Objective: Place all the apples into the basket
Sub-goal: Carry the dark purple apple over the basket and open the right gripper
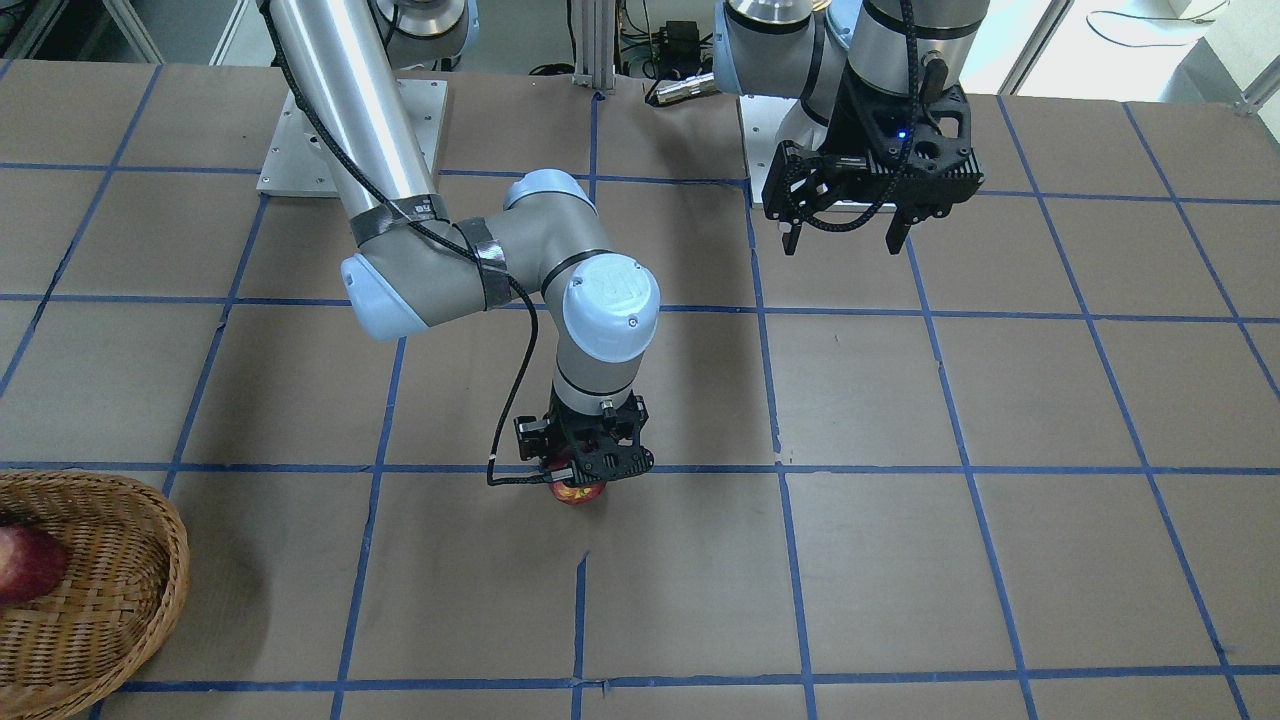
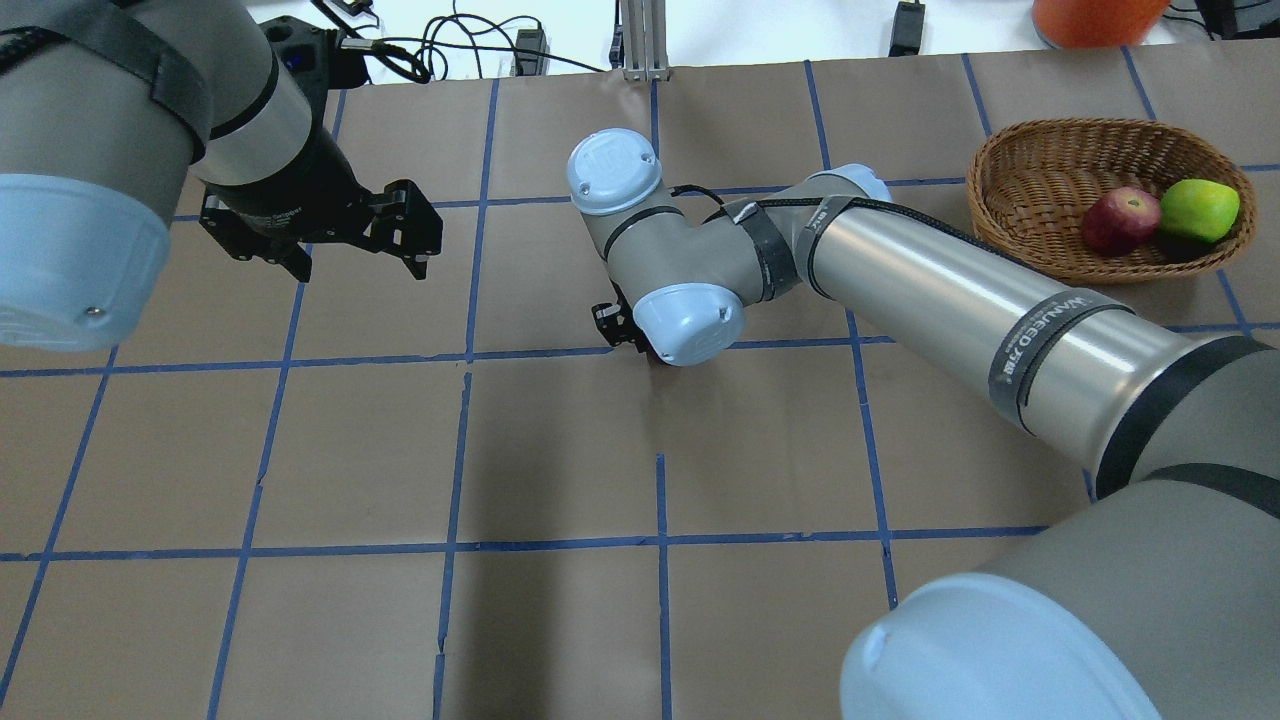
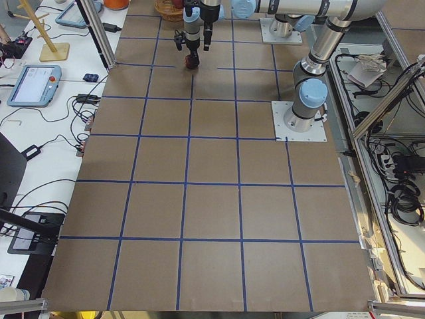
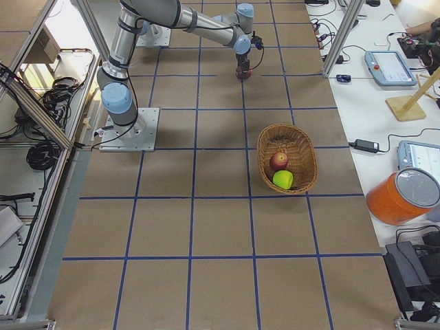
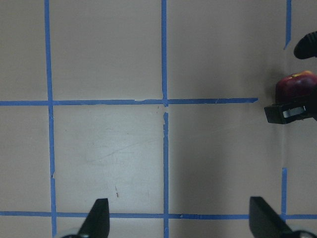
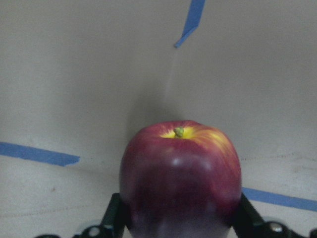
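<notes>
A red apple with a yellowish top [image 6: 181, 168] sits between the fingers of my right gripper [image 6: 179, 218], which are closing on both its sides near the table's middle. From the front the right gripper [image 1: 580, 480] covers the apple [image 1: 577, 492] from above. The dark maroon apple [image 2: 1120, 220] and the yellow-green apple [image 2: 1200, 210] lie in the wicker basket [image 2: 1090, 125]. My left gripper [image 2: 362, 268] is open and empty, held above the table well apart from the apples. It also shows in the left wrist view [image 5: 181, 218], with the red apple [image 5: 296, 85] at the right edge.
The table is brown paper with a blue tape grid. The basket [image 1: 170, 530] is at the far edge on my right side. An orange container [image 4: 402, 196] and tablets stand on a side bench beyond the table.
</notes>
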Motion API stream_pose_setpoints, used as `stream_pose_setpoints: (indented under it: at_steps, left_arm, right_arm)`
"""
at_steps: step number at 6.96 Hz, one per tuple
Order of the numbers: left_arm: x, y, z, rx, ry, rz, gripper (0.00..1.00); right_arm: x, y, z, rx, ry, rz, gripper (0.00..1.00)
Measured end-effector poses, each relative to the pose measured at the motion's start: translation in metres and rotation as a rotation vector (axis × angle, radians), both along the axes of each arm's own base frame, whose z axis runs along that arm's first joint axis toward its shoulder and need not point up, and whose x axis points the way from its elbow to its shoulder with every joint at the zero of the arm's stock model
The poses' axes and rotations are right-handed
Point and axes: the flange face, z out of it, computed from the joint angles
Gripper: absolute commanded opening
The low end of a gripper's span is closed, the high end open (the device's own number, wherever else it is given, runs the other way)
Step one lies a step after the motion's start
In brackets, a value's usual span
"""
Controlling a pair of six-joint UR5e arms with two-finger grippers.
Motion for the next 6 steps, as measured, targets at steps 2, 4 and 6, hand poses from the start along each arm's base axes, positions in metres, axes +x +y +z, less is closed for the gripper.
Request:
stream_pose_setpoints:
  at_steps: [2, 4, 6]
  left_arm:
    - [0.000, 0.000, -0.001, 0.001, 0.000, -0.003, 1.00]
    - [0.000, -0.008, -0.003, 0.005, 0.005, 0.000, 1.00]
    - [0.000, -0.014, -0.004, 0.008, 0.008, 0.003, 1.00]
  right_arm:
    - [-0.061, -0.038, 0.043, -0.046, -0.023, -0.099, 0.00]
    - [-0.207, -0.085, 0.116, -0.080, -0.024, -0.225, 0.00]
    - [-0.387, -0.110, 0.143, -0.076, -0.003, -0.265, 0.00]
